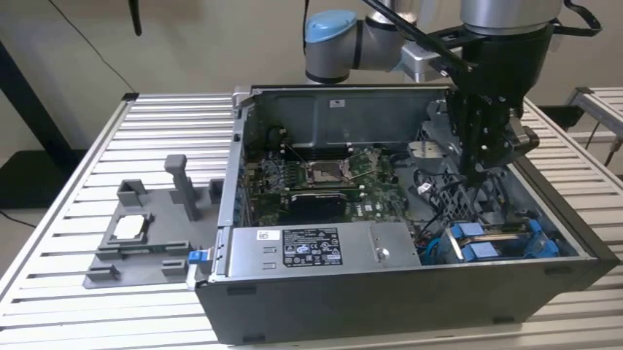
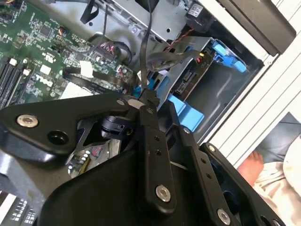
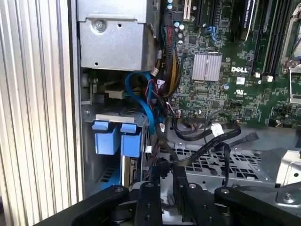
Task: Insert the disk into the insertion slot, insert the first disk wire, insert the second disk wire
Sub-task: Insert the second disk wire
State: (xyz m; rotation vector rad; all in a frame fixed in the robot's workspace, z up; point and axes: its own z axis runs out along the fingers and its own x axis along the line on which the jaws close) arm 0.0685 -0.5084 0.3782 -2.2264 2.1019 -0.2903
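Arm point(image 1: 506, 29) gets chopped off by the exterior view's top edge, and the disk point(image 1: 494, 237) is mostly buried behind its blue carrier, label hidden.

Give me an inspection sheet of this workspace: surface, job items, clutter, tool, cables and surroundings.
Surface: slatted metal table carrying an open computer case.
Job's things: disk appears seated in the insertion slot.
Clutter: grey fixture on the table, at the exterior view's left of the case.
Grippers: tool inside the case, part open beside a black wire.
Cables: blue cable and black leads loose beside the motherboard.
Surroundings: a person's hand beyond the table's edge.
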